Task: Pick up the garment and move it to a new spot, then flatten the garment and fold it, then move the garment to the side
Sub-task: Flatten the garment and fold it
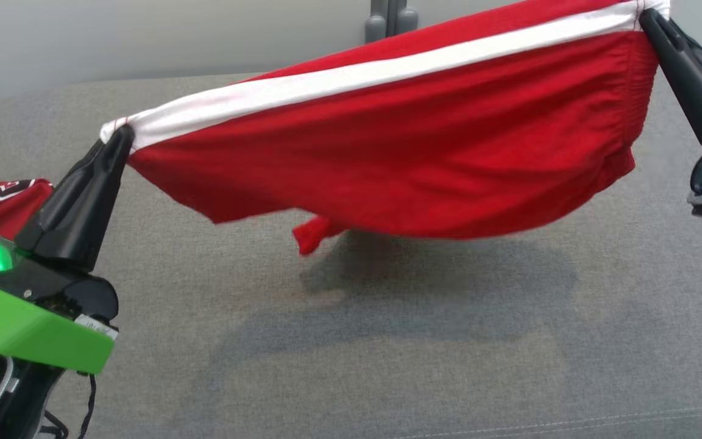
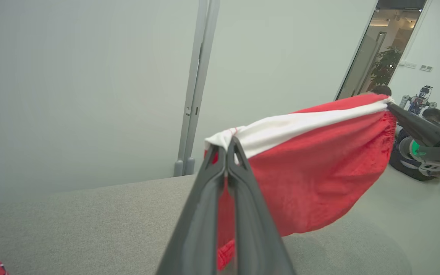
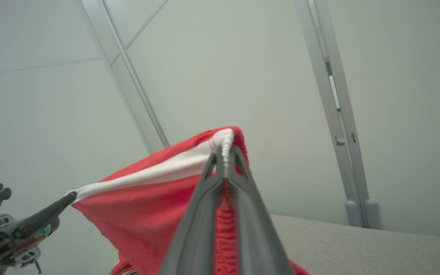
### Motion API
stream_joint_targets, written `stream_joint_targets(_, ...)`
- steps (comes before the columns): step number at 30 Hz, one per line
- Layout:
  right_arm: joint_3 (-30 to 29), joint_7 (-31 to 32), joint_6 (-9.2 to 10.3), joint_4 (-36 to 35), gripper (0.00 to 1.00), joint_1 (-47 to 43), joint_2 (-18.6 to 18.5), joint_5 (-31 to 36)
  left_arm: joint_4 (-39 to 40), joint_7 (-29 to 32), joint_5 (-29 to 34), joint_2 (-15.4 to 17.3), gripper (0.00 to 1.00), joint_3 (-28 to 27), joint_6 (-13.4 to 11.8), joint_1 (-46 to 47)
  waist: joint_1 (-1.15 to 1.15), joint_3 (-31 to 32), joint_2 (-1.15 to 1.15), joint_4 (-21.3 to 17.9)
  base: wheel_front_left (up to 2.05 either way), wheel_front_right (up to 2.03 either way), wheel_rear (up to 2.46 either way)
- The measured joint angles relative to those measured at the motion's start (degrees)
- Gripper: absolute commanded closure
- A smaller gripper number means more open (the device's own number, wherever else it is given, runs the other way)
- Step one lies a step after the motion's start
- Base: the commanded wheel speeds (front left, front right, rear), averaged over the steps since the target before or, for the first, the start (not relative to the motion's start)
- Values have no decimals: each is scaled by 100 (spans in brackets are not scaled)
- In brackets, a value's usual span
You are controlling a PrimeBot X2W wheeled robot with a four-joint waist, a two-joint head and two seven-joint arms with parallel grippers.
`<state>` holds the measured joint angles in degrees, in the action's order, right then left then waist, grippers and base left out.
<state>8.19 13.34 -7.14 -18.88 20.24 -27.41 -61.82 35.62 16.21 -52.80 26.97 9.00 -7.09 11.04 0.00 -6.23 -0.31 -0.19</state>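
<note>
The red garment (image 1: 387, 158) hangs stretched above the grey cushion (image 1: 387, 341). Its white-striped long axis slants from the left gripper (image 1: 122, 135), nearer the cushion, up to the right gripper (image 1: 647, 17). Each gripper's jaws are pressed together, pinching one end of the stripe. The sagging hem appears to clear the cushion.

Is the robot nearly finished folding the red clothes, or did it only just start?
Only just started. Done: the red garment is picked up and hangs above the grey surface. In hand: the left fingers and right fingers each pinch one end of its white-striped edge, stretching it out in the air. Left: laying it down in its new spot, flattening it, folding it and moving it aside.
</note>
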Motion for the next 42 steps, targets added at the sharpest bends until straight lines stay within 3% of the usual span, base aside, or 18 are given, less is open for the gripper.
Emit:
stream_joint_targets(6,19,472,276,-233,100,-459,-48,-535,359,664,-332,274,100,-147,0,-60,0,-168,0,-169,0,0,0)
stream_joint_targets(12,257,535,554,254,100,-357,390,-553,-602,1134,-512,278,100,-156,-1,613,0,-492,0,-183,0,0,0)
stream_joint_targets(17,211,221,1225,1065,100,1037,1170,-276,-1674,1510,-19,293,100,374,-1,2191,0,-859,0,-105,0,0,0)
stream_joint_targets(19,99,-33,1546,1456,100,1834,1347,165,-1994,1538,324,250,100,621,1,2853,0,-1007,0,-68,0,0,0)
stream_joint_targets(20,20,-180,1582,1610,100,2215,1384,407,-2093,1489,498,176,100,700,1,3208,0,-1083,0,-50,0,0,0)
stream_joint_targets(25,-155,-730,1500,1849,100,3483,1461,1066,-2227,812,1172,-414,100,817,69,4706,0,-1461,0,34,0,0,0)
stream_joint_targets(30,336,-950,1446,1883,100,3424,1523,1354,-2148,63,1474,-547,100,865,449,4814,0,-1851,0,103,0,0,0)
stream_joint_targets(33,434,-1080,1390,1673,100,2766,1534,1346,-1897,-376,1350,-804,100,709,436,4217,0,-2084,0,118,0,0,0)
stream_joint_targets(35,599,-1138,1221,1734,100,2042,1517,1330,-1901,-680,1198,-982,100,643,363,3422,0,-2237,0,120,0,0,0)
stream_joint_targets(39,876,-1285,1057,2247,100,414,1614,1237,-2603,-1193,960,-1262,100,592,193,1228,1,-2442,0,86,0,0,0)
stream_joint_targets(42,906,-1496,906,2444,100,-155,1511,1294,-3055,-1573,959,-1326,100,631,193,269,0,-2433,0,40,0,0,0)
